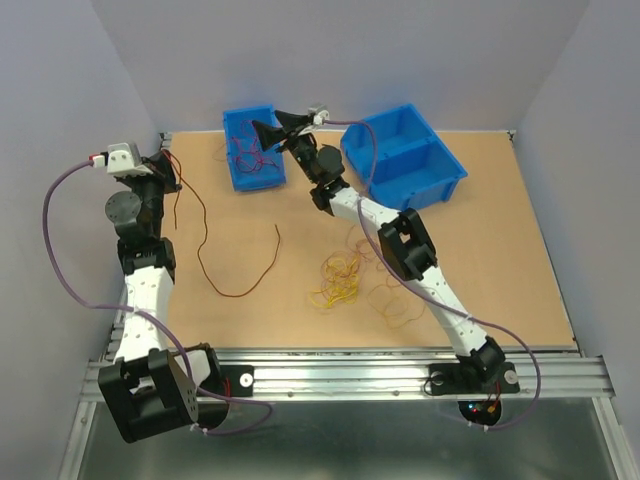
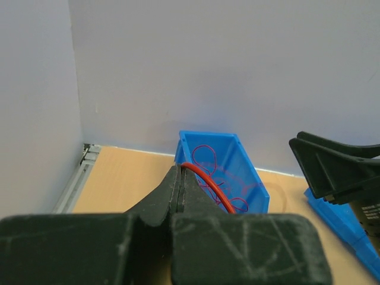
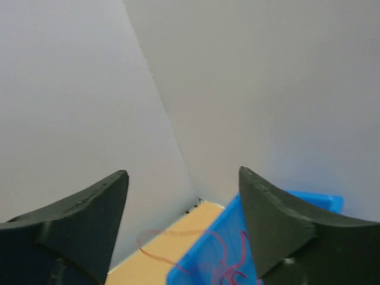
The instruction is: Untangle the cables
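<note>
Left gripper (image 2: 179,173): closed tight. Its two fingers press flat together and pinch one dark red cable (image 2: 209,185) at the tips.
Where the left gripper is: up in the air over the left side of the table (image 1: 500,250), near the far left corner.
Held cable: it hangs down from the pinched tips to the table top. Then it lies in one long, loose curve that runs toward the middle of the table. Its other end lies free, apart from the other wires.
Right gripper (image 3: 184,175): wide open. Nothing sits between its two fingers.
Where the right gripper is: up in the air at the far right corner of the small blue bin (image 1: 258,183), with its tips pointing left.
Bin with wires: the small blue bin stands at the far edge of the table, a bit left of the middle. A bunch of thin red cables (image 1: 248,155) lies curled up inside it. One red loop seems to poke out over its left side.
Other bin: the big blue bin (image 1: 440,190) stands near it on the right and has two parts inside.
Pile in the middle: yellow and orange cables (image 1: 338,280) lie in a tangled heap on the table, just beside the right arm (image 1: 410,250). A few more loose orange loops lie close by on the right, and part of the arm hides some of them.
</note>
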`<state>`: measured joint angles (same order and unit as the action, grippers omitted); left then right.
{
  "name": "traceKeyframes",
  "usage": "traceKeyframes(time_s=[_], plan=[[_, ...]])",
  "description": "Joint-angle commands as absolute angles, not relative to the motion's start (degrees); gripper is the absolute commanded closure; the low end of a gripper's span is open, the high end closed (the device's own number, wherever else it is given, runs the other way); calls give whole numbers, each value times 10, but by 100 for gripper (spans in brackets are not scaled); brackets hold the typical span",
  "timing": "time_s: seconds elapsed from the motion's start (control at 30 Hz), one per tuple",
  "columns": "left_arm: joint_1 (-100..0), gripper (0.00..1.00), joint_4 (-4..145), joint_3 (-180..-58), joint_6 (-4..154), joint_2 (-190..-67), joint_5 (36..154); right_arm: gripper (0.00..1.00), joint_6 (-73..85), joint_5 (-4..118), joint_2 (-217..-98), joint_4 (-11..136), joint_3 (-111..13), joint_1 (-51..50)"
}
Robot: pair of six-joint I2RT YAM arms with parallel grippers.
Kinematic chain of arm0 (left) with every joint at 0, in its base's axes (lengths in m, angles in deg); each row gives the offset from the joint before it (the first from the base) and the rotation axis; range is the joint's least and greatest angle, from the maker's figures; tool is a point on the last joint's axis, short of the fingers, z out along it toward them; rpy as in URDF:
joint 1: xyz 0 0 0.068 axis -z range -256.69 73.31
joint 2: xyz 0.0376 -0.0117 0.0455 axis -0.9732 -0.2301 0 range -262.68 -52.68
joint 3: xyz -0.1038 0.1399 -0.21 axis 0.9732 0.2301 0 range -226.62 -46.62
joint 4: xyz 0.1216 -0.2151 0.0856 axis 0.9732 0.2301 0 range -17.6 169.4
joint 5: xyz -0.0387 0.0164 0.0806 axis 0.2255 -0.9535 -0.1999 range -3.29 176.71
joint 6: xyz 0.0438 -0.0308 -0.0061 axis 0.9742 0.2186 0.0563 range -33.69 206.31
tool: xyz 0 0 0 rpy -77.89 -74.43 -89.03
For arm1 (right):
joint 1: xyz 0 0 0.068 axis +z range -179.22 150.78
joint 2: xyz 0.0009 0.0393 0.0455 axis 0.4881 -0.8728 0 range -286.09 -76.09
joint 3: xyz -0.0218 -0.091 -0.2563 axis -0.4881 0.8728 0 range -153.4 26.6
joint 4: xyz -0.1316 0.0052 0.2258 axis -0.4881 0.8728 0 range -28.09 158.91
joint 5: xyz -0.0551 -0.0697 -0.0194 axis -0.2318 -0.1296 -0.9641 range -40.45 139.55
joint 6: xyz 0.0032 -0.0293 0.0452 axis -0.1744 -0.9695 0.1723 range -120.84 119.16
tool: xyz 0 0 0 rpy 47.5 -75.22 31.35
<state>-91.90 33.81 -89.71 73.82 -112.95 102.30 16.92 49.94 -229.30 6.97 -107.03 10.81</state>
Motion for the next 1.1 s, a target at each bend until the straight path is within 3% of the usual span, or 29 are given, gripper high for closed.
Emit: traceKeyframes(time_s=[0.0,0.23,0.5,0.77,0.9,1.07], plan=[[-915,100,298,-893,747,-1117,1021,11,223,474,-2295,12,-1075,86],[-911,100,302,-899,753,-1126,1027,11,171,514,-2111,-73,-791,83],[-878,100,317,-912,772,-1148,1024,13,104,522,-1842,-65,-451,81],[-793,100,393,-954,858,-1195,1031,13,109,518,-1689,4,-295,79],[-739,100,510,-1010,964,-1214,1032,13,92,507,-1646,81,-293,78],[-653,98,604,-1032,1103,-1242,916,13,67,483,-1619,242,-326,78]])
